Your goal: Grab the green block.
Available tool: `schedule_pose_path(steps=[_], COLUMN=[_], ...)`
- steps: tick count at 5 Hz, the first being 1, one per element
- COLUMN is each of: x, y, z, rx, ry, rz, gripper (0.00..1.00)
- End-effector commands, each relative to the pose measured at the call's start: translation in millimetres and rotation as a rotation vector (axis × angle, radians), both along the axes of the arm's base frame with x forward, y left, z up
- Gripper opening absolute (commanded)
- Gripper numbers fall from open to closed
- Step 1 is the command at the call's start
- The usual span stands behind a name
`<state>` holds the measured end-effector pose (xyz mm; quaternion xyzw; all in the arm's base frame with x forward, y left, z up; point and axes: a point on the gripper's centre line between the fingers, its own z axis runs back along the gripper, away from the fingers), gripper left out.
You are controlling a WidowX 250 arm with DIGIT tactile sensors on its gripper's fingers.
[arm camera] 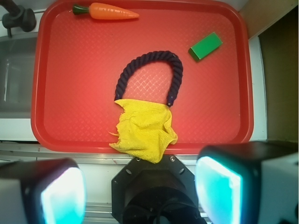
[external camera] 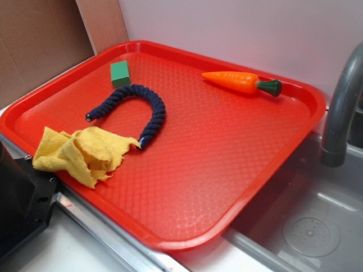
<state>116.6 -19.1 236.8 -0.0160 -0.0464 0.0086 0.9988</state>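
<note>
Gripper (arm camera: 140, 191): spread wide, holding nothing, off the tray's near edge.
Green block (arm camera: 205, 46): on red tray (arm camera: 84, 70), far right, beyond rope (arm camera: 149, 74).
Long axis: diagonal, needs wrist turn.

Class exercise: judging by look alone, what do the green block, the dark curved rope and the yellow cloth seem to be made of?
Green block: probably painted wood or plastic, with matte, flat faces. Rope: twisted dark blue fibre cord, showing visible strands. Yellow cloth: soft towelling, crumpled, with a fuzzy nap.
</note>
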Motion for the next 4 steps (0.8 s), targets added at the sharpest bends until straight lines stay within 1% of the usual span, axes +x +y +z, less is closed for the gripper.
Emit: schedule_pose_path(steps=[1, 2, 3, 4], x=[0, 15, 23, 37], y=[0, 17, 30, 49], z=[0, -8, -16, -32], rx=[0.0, -0.05, -0.092, -0.091], ry=[0.0, -0.023, -0.053, -0.1], rz=[0.0, 0.218, 0.42, 0.623], gripper=[1.0, 1.0, 1.0, 1.0])
